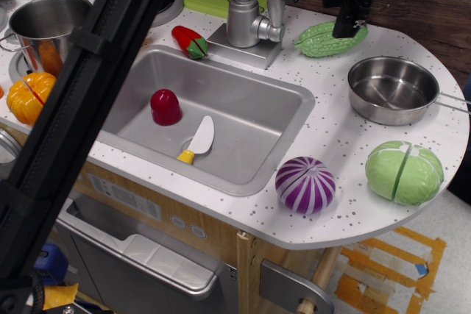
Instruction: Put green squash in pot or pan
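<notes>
Speckled toy-kitchen counter (346, 137): gripper (347, 27) reaches the green squash (327, 40), grasp state unclear; apparently approaching, next securing and lifting toward the pan (392, 90).

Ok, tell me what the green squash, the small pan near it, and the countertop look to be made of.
Green squash: apparently molded plastic, with an even light-green colour and a soft sheen on its bumpy ridges.
Pan: looks like bare metal, probably stainless steel, with a bright reflective wall and a brushed grey floor.
Countertop: smooth white surface with dark speckles; likely laminate or painted board imitating stone, though the look leaves that open.
</notes>
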Robot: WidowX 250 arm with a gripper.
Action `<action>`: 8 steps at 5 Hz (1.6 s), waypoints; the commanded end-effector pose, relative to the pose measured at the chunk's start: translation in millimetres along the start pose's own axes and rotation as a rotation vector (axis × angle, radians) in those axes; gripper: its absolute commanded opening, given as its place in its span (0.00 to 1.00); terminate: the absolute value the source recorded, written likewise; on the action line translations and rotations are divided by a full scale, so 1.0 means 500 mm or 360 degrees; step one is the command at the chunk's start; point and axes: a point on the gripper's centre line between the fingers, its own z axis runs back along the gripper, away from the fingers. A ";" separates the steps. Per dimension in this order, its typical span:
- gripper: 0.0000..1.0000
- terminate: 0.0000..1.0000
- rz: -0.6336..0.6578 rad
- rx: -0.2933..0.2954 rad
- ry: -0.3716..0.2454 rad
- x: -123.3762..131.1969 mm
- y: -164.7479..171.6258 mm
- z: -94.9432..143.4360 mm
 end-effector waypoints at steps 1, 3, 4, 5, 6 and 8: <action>1.00 0.00 0.0004 0.0087 -0.0122 0.005 0.049 0.015; 1.00 0.00 0.0063 0.0059 -0.0188 0.003 0.051 -0.016; 1.00 0.00 0.0124 0.0001 -0.0205 0.001 0.047 -0.021; 0.00 0.00 0.0144 -0.0047 -0.0221 -0.001 0.048 -0.018; 0.00 0.00 0.0130 0.0027 -0.0143 0.011 0.049 0.017; 0.00 0.00 0.0264 -0.0010 -0.0070 0.028 0.004 0.115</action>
